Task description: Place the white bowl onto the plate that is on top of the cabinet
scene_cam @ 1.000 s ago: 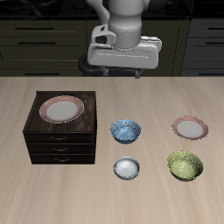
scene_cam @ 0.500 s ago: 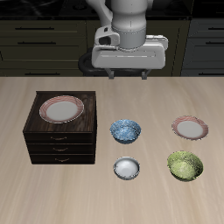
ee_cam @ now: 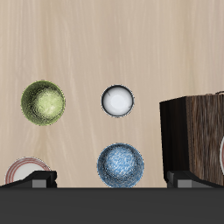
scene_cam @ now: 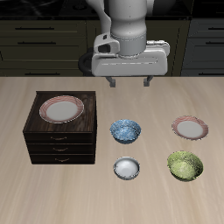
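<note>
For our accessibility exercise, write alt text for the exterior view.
A robot gripper hangs open above a wooden table, holding nothing. Below are a dark cabinet topped by a red-rimmed plate, a white bowl, a blue bowl, a green bowl and a pink-rimmed plate.

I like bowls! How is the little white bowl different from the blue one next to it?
The white bowl is plain and pale, while the blue patterned bowl has speckled blue markings inside. The white bowl looks a bit smaller than the blue patterned bowl. The white bowl sits nearer the table's front edge; the blue patterned bowl sits farther back. Both are round, upright, empty, and rest on the table.
</note>
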Motion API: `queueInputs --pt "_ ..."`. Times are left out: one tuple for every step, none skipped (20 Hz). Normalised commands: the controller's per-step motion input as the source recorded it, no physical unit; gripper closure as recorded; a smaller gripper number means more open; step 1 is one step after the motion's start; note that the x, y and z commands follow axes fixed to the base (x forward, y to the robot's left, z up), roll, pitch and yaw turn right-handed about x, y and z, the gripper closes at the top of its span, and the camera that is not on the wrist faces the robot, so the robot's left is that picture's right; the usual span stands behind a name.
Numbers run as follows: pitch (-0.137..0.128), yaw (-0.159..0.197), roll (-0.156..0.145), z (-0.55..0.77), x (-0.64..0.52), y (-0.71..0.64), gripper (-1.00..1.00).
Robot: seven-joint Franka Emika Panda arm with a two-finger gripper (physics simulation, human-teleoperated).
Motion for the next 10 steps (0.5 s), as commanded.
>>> queueInputs --pt "0.019 -0.059 -0.004 -0.05 0.22 -0.02 -1.00" --pt "-0.009 0.044 -0.023 -0.01 0.12 -0.10 -1.00" --pt "0.025 -0.035 0.010 -0.08 0.14 0.00 -1.00" --pt "0.007 0.016 -0.006 0.02 0.06 -0.03 -1.00" --pt "-0.027 0.025 0.006 -0.01 0.11 -0.02 -1.00" --pt "0.031 -0.006 -0.021 -0.08 0.28 -0.15 -1.00" --pt "-0.019 0.016 0.020 -0.01 0.13 0.03 -1.00" --pt "0.005 0.008 -0.045 -0.02 0.24 -0.16 -1.00" --pt "0.000 0.000 0.000 -0.01 -0.05 0.03 -1.00" --pt "0.026 -0.065 -0.027 -0.03 0.23 -0.10 -1.00"
